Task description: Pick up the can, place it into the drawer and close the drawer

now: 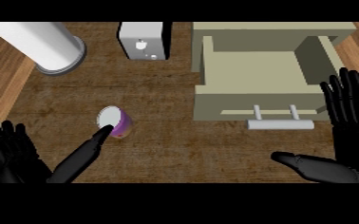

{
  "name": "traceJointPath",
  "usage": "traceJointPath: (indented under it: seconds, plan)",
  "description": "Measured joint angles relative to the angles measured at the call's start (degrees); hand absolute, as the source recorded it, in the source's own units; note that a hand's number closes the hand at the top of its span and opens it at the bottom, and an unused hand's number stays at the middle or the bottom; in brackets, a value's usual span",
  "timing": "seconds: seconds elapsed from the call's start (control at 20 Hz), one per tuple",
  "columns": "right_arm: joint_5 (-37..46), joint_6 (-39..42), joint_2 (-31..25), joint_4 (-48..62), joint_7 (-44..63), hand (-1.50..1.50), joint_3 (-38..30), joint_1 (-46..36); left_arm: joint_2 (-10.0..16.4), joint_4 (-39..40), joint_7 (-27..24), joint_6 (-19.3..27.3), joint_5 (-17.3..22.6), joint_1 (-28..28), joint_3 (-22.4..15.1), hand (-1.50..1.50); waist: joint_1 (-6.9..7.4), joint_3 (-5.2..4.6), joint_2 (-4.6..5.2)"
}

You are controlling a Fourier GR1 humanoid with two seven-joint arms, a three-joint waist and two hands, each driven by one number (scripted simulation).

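Black left hand (24,160) nearest the purple, white-topped cylindrical can (114,122).
Can stands upright at the thumb tip, ahead-right of the straight, wide-spread fingers, which hold nothing.

The dark, wood-grained worktop (175,142) carries four things. A tall white cylinder (49,42) stands at ten o'clock and a small white box (144,40) at twelve. An open beige drawer (256,73) sits at two o'clock, its handle (279,123) facing six. A purple can (113,121) stands upright at eight o'clock.
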Motion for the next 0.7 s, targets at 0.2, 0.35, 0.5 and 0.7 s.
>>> traceJointPath:
  seconds: [0.2, 0.35, 0.5, 0.7]
  plan:
    - [-1.07, 0.84, -0.49, 0.48, -0.17, -1.50, -1.17, 0.49, -0.04, 1.24, 8.11, 4.66, -10.24, -0.83, -6.31, -1.50, -0.06, -0.03, -0.01]
    - [-1.34, 1.09, -0.51, 0.55, -0.68, -1.50, -1.75, 0.86, -0.05, 2.48, 14.85, 4.68, -16.00, -4.34, -6.77, -1.50, -0.12, -0.05, 0.01]
    - [-2.18, 1.91, -0.92, 0.39, -0.91, -1.50, -2.64, 1.46, -0.06, 6.31, 18.15, 6.27, -18.34, -7.57, -7.17, -1.50, -0.19, -0.09, 0.00]
    - [-3.65, 3.51, -1.47, -0.89, -1.71, -1.50, -3.86, 3.31, -0.06, 10.86, 21.18, 8.91, -19.54, -9.90, -8.11, -1.50, -0.25, -0.11, -0.01]
